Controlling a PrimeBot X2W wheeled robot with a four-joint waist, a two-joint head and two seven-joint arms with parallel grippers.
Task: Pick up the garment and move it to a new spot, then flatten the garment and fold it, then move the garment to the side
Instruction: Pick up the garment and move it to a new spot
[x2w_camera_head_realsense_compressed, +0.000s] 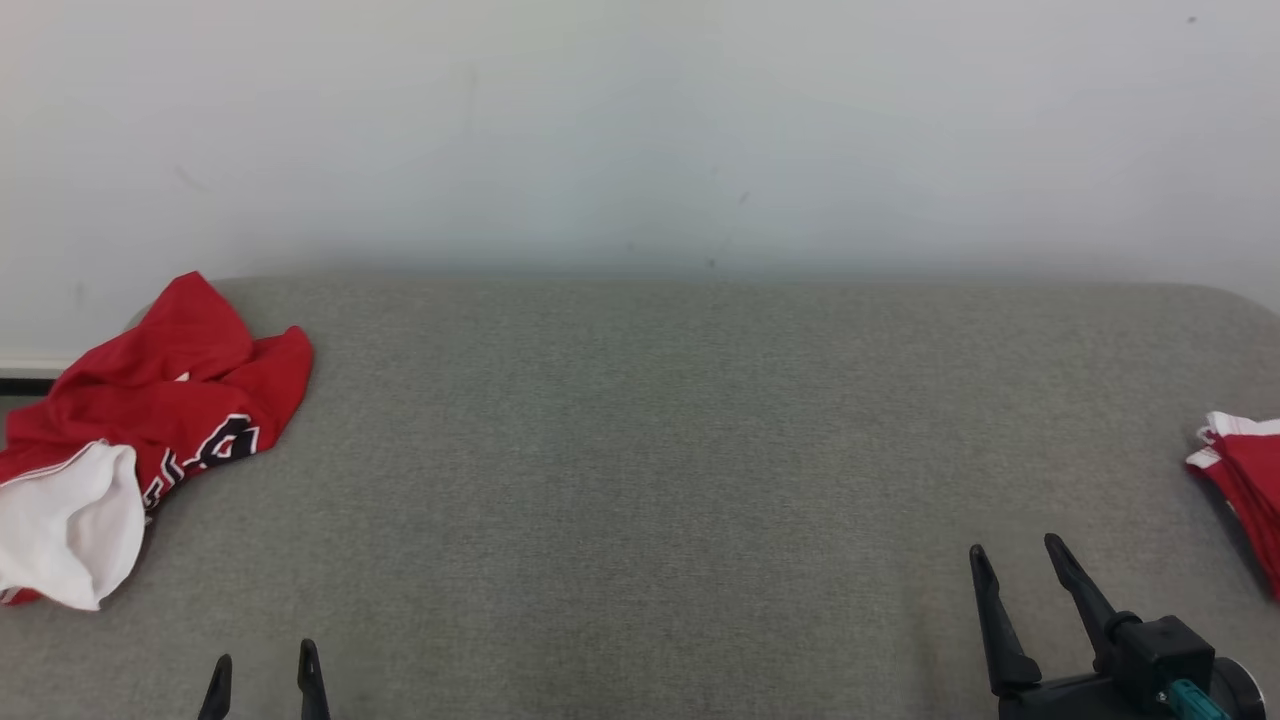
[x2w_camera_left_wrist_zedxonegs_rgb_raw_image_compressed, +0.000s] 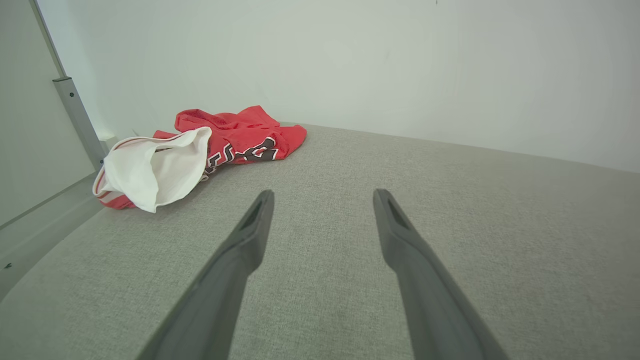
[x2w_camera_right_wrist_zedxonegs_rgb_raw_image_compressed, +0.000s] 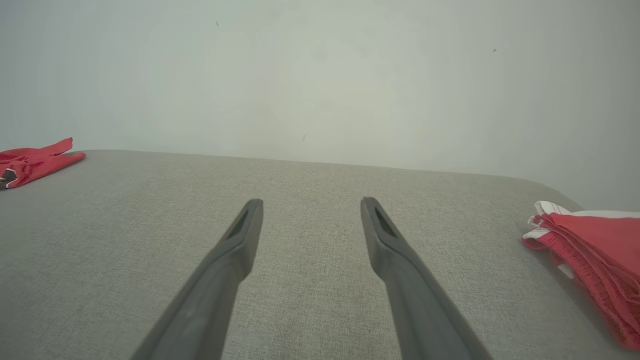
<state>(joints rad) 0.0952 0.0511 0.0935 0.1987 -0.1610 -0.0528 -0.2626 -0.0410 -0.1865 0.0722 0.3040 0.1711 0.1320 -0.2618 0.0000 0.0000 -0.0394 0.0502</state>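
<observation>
The garment lies crumpled at the table's left edge: limp red jersey cloth with dark lettering and its white lining turned out. The left gripper and right gripper hover at the table's near edge, fingers apart and empty. I would pinch a raised red fold, not the floppy lining, then carry it to the table's bare middle. A folded red pile sits at the table's right edge. The grey top looks coarsely woven.

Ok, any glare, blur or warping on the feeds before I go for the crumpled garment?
Head view: soft even light, no glare, crumpled garment sharp on the grey table. Left wrist view: wide-angle stretch makes the left gripper loom large; garment lettering crisp. Right wrist view: same stretch on the right gripper; folded garment cut off at the frame edge.
</observation>
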